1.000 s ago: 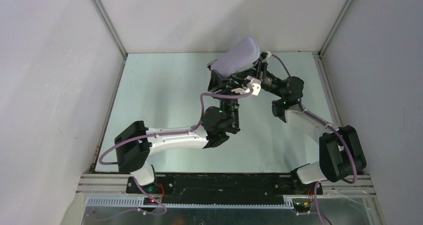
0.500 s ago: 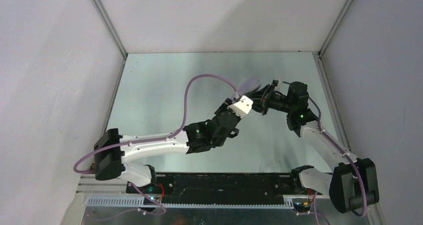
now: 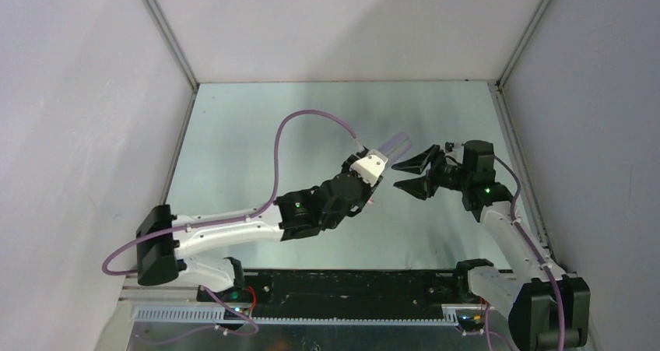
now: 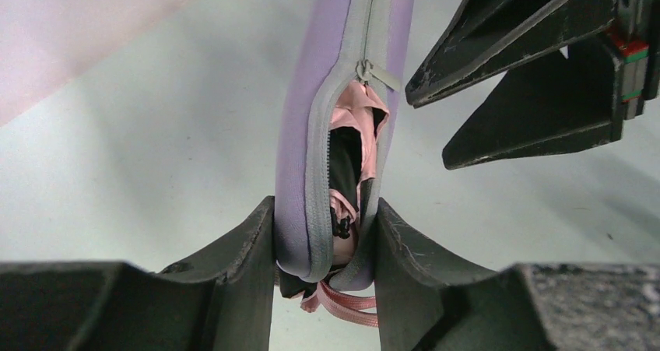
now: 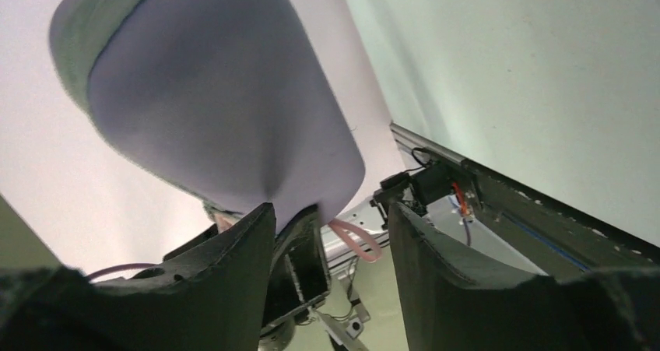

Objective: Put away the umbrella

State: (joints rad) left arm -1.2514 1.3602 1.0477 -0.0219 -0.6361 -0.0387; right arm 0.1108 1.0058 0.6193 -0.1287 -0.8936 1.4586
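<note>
Over table [image 3: 249,133], left tool [image 4: 324,238] clamps case [image 4: 300,156] holding umbrella [image 4: 354,114]; right tool [image 3: 394,175] gapes alongside.

Left arm [image 3: 226,228] and right arm [image 3: 507,230]: white link shells, black joint housings, 1 green LED [image 3: 299,204] lit on each. Lilac cable [image 3: 278,152] runs along both; fingers [image 4: 233,257] matte black, wedge-shaped, edges scuffed, a red-green tab [image 4: 637,49] behind the right pair
</note>
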